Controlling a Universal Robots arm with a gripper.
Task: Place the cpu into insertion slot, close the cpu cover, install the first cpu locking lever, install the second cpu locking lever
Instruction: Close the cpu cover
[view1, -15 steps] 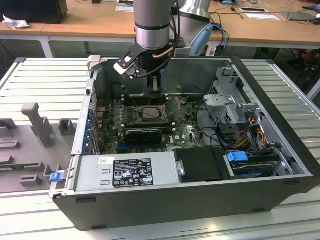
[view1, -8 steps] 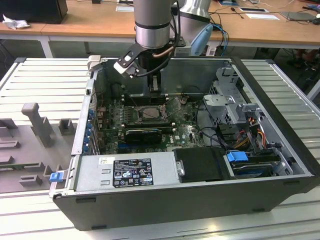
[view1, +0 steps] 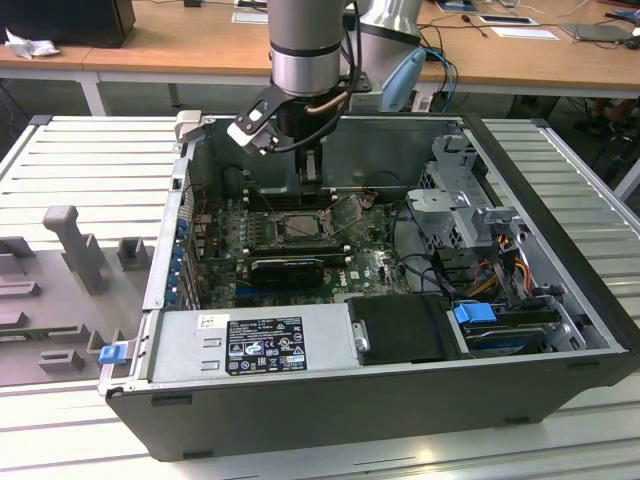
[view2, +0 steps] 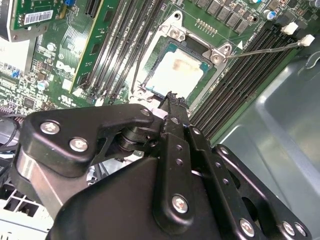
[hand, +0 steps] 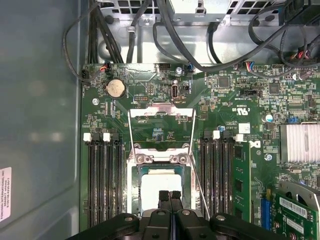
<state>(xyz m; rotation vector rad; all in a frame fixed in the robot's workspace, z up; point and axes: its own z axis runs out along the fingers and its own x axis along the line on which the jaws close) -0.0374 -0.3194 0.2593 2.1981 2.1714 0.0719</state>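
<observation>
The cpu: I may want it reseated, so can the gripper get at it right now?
Probably yes: the cpu lies bare in the insertion slot, the cpu cover looks swung back, and the gripper hangs close above it, jaws shut.

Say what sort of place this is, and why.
Probably a robotics lab or workshop: a robot arm reaches into an open computer case on a slatted metal bench, with wooden desks behind.
</observation>
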